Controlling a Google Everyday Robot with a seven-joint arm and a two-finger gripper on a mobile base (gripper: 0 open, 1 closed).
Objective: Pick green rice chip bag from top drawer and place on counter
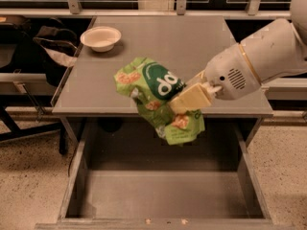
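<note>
The green rice chip bag (156, 97) hangs in the air, held by my gripper (184, 102), which is shut on its right side with cream-coloured fingers (189, 99). The bag's upper part with the dark green logo is over the front edge of the counter (192, 42). Its lower part dangles over the back of the open top drawer (163, 193), well above the flat grey bottom. My white arm (259, 61) reaches in from the right.
A white bowl (100, 36) sits at the counter's back left corner. Dark chairs and a bag (45, 47) stand left of the counter. Speckled beige floor (29, 176) lies on both sides of the drawer.
</note>
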